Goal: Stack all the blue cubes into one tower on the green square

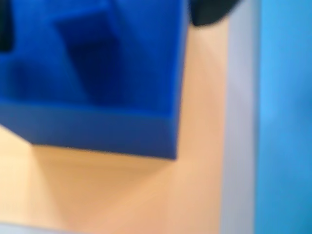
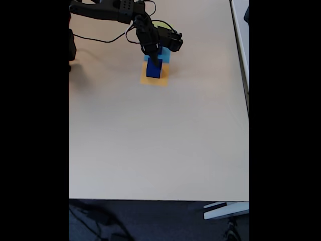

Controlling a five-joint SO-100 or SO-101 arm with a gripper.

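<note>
The gripper (image 2: 155,64) is set down over a blue cube (image 2: 154,70) near the far edge of the tabletop (image 2: 150,140); the fingers are part open. The cube is seen sitting on the orange square (image 2: 155,80), beside the light-blue square (image 1: 285,117), not on the green square (image 2: 161,23) behind the arm. If it is pinched off-centre, it could be tipped or dropped.

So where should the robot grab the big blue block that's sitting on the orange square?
Probably by the small raised knob on top of the blue cube, coming straight down from above. It sits upright on the orange square, and the wrist view shows a raised knob the fingers could squeeze. The gripper hangs right over it; whether it grips yet is unclear.
</note>
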